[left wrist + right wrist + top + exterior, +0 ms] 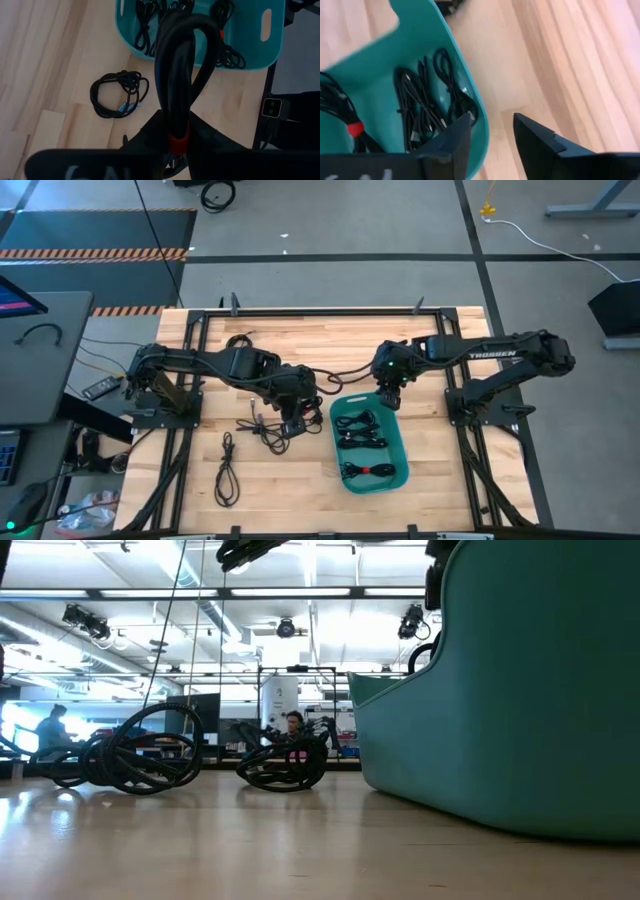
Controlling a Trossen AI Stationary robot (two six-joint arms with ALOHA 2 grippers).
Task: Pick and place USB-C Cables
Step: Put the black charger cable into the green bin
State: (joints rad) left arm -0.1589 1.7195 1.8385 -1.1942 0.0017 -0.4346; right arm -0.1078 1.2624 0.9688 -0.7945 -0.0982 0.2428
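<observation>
three usb-c cable bundles point(364, 442) inside teal tub point(397, 442), right gripper point(388, 397) spread, empty, over tub's far rim. left gripper point(297, 423) pinching black cable loop point(181, 65), red band. two more cables point(228, 470) loose on table point(290, 340), beside left gripper.

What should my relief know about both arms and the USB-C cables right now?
Left gripper: shut on a looped cable, held above the table beside the teal tub.
Right gripper: jaws open, empty, over the tub's far rim.
Done: three bundles in the tub, one with a red band.
Left: the held cable, a bundle near the left gripper and a long loop nearer the front edge.
</observation>
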